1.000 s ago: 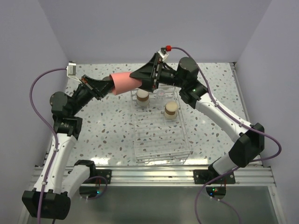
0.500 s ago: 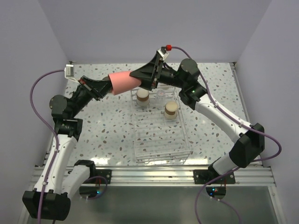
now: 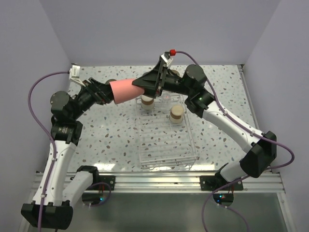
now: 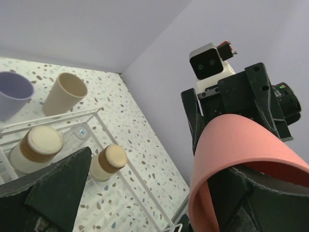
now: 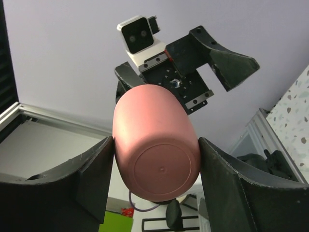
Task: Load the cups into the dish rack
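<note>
A: Held the coral-red cup [image 3: 123,90] where?
B: Aloft near the dish rack's [image 3: 191,135] far corner, pinched at its base by the right end effector [image 5: 157,154]; left end effector [image 3: 106,92] spread wide.
A: Best completed how?
B: Called for backing the left one straight out before lowering.

bright, even light; soft shadows, sharp focus.
</note>
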Available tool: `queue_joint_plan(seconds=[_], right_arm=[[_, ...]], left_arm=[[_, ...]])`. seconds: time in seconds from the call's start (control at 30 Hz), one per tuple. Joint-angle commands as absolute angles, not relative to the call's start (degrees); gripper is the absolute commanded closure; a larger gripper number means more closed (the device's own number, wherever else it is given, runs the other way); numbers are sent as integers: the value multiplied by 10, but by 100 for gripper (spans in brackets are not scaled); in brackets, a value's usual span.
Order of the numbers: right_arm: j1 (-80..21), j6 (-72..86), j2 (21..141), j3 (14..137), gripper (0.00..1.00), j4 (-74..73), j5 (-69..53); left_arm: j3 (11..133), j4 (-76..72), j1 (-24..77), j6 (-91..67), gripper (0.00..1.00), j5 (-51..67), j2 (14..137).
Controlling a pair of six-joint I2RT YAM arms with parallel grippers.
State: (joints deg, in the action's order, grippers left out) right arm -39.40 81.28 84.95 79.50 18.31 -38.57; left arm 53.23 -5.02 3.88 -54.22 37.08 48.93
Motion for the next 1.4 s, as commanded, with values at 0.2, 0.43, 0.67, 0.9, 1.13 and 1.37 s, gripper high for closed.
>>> queue_joint_plan(seconds=[0.2, 0.43, 0.67, 0.9, 1.13, 1.37], right_arm=[[-354, 708, 810, 833, 100, 73, -395], [-295, 538, 786, 873, 100, -160, -371], [-308, 299, 807, 980, 100, -423, -235], [-402, 207, 864, 1016, 100, -595, -1], [-414, 187, 929, 1043, 100, -614, 83], [-420, 153, 1009, 1082, 100, -605, 98]], left_arm=[[616, 170, 38, -411, 0, 266, 458], [645, 249, 38, -374, 0, 193, 452], [681, 345, 37, -331, 0, 83, 489], [694, 403, 38, -302, 0, 2, 526], [679, 410, 38, -289, 0, -14, 540], [669, 409, 38, -282, 0, -14, 537]])
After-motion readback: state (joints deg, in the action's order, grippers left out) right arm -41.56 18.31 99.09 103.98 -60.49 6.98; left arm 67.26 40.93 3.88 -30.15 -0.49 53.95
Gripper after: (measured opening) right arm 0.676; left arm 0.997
